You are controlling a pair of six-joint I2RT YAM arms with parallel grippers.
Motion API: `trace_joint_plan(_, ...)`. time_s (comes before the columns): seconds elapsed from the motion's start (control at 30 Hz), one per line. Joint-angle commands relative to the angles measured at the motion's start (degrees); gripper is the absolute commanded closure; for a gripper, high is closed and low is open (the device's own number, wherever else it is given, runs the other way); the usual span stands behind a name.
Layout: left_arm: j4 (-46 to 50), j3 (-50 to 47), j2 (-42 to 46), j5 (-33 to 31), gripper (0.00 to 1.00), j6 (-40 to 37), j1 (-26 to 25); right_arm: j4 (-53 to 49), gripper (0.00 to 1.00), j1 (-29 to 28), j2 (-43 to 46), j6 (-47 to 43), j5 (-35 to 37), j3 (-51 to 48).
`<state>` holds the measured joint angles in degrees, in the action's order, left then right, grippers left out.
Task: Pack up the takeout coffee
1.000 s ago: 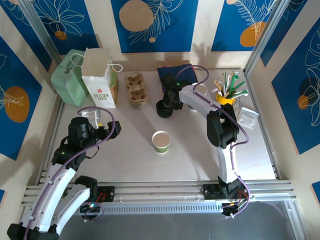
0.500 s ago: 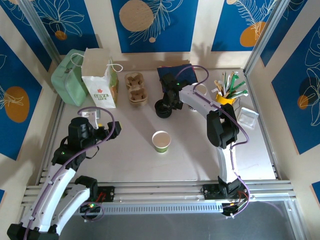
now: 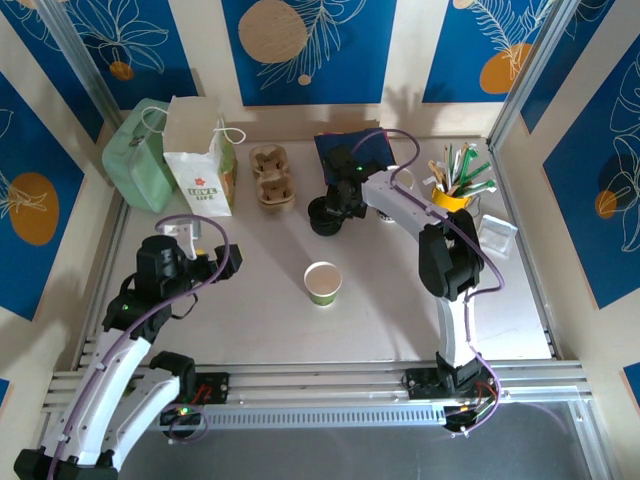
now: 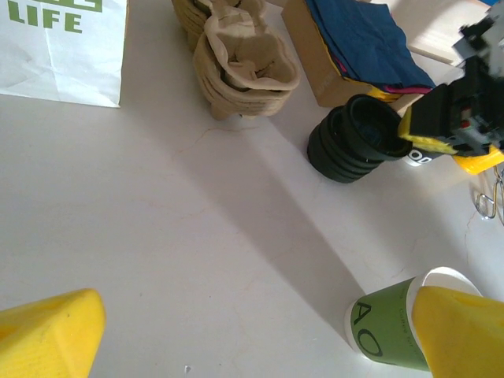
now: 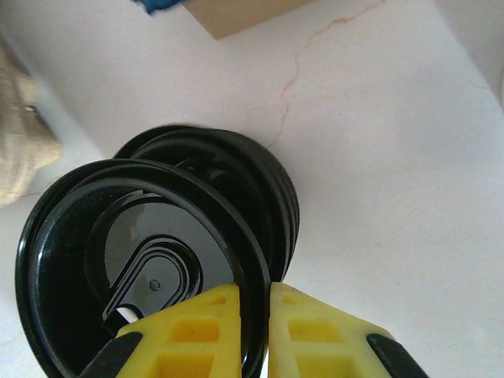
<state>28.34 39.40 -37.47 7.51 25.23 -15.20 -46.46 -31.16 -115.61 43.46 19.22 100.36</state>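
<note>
Takeout coffee cup (image 3: pixel 322 282) was observed open-topped at frame centre on the counter (image 3: pixel 250 320). The top lid (image 5: pixel 94 260) was pinched by the right end effector (image 5: pixel 253 307); the left end effector (image 4: pixel 252 329) was spread.

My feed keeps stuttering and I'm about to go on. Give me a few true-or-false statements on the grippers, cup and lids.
1. The right gripper pinches the rim of the top black lid on the lid stack. True.
2. The green paper cup has a lid on. False: its top is open.
3. The left gripper holds the cup. False: its jaws are open and empty.
4. The white paper bag stands upright at the far left. True.
</note>
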Motion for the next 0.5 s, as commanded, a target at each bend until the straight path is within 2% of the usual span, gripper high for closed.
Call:
trace_joint_plan(0.0, 1.23, 3.41, -0.22, 2.27, 0.01, -0.30, -0.35, -0.56, 0.89, -0.70, 5.52, -1.60, -0.79, -0.65)
trace_joint_plan(0.2, 3.26, 7.94, -3.38, 7.69, 0.00, 0.53, -0.36, -1.20, 0.89, -2.40, 10.76, -3.29, -0.92, -1.95)
trace_joint_plan(0.47, 2.01, 13.81, -9.04, 20.36, 0.01, 7.29, -0.35, -1.73, 0.89, -6.63, 18.27, -5.26, -4.25, -4.28)
